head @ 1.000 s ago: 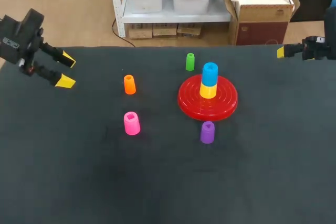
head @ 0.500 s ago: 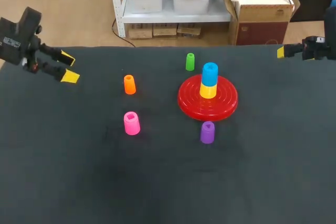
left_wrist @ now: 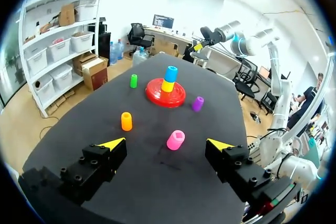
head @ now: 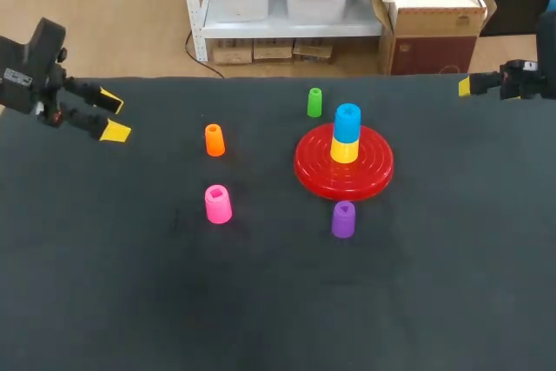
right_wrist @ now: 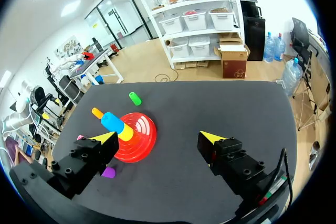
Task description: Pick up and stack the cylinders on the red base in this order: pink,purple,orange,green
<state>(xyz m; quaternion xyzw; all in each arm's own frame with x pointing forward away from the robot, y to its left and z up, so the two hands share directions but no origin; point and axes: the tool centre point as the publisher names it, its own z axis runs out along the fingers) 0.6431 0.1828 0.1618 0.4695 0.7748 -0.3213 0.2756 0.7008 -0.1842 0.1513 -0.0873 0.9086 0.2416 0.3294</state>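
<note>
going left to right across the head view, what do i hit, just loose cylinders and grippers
left gripper → orange cylinder and pink cylinder → green cylinder → purple cylinder → right gripper. The orange cylinder and pink cylinder overlap left to right, so they are listed together.

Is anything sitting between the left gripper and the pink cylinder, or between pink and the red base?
Nothing visible does. No object stands between the open left gripper and the pink cylinder; the orange cylinder is off to one side. None stands between pink and the red base either.
</note>
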